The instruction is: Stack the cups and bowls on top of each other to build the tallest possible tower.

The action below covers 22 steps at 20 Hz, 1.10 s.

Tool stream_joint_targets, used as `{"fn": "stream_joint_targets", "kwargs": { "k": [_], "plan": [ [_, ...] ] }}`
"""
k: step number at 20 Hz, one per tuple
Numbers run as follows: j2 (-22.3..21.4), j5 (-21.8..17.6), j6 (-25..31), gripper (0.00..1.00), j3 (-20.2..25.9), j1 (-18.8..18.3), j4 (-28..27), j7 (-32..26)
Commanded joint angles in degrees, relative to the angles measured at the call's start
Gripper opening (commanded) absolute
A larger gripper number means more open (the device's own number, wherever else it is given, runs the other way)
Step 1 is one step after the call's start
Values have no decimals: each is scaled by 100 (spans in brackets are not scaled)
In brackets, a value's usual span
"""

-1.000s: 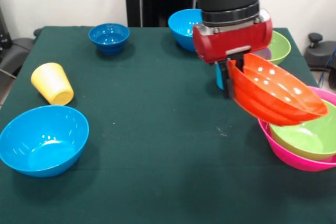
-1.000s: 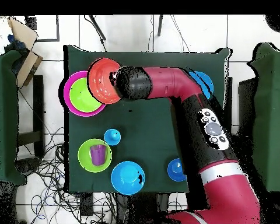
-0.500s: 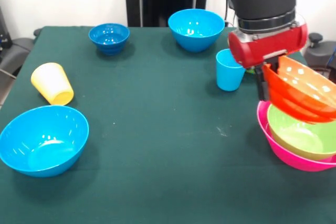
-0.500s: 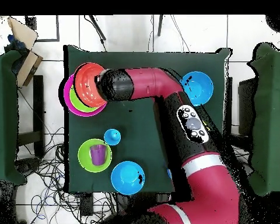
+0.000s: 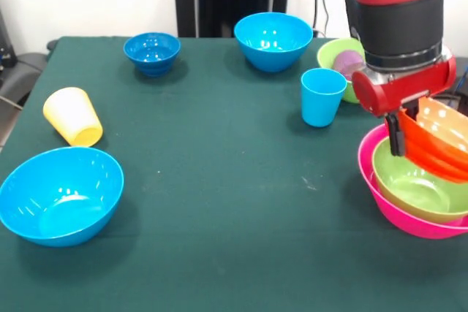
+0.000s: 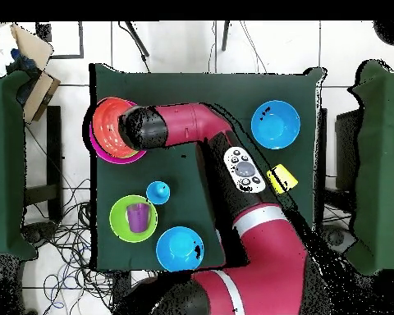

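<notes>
My gripper [image 5: 401, 134] is shut on the rim of the wide orange bowl [image 5: 441, 145] and holds it tilted just above the lime-green bowl [image 5: 415, 191], which is nested in the large pink bowl [image 5: 391, 208] at the table's right. In the overhead view the orange bowl [image 6: 109, 127] covers most of the pink bowl [image 6: 97, 148], with the gripper [image 6: 128, 131] at its edge. The light blue cup [image 5: 322, 96] stands upright on the table. The purple cup [image 5: 349, 63] sits in the second lime-green bowl [image 5: 333, 53]. The yellow cup [image 5: 72, 116] lies on its side.
One sky-blue bowl [image 5: 60, 195] sits near left, another [image 5: 273, 40] at the far middle, beside the small dark-blue bowl [image 5: 152, 52]. Overhead, the arm [image 6: 233, 164] crosses the table and hides the dark-blue bowl. The pink bowl is close to the table's edge.
The arm carried the orange bowl to the right in the front view, further over the pink and lime-green bowls. The light blue cup and second lime-green bowl became visible.
</notes>
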Motion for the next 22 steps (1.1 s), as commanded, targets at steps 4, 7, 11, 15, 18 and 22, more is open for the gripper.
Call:
{"fn": "stream_joint_targets", "kwargs": {
  "k": [4,7,11,15,18,22],
  "plan": [
    [583,-254,-276,0,-497,119,-432,499],
    [602,-232,-289,0,-501,105,-400,494],
    [573,-21,-214,100,-548,132,-404,707],
    [423,4,-172,100,-374,63,-328,507],
    [224,82,56,100,-338,100,-279,477],
    [38,180,230,100,-284,120,-234,464]
  ]
}}
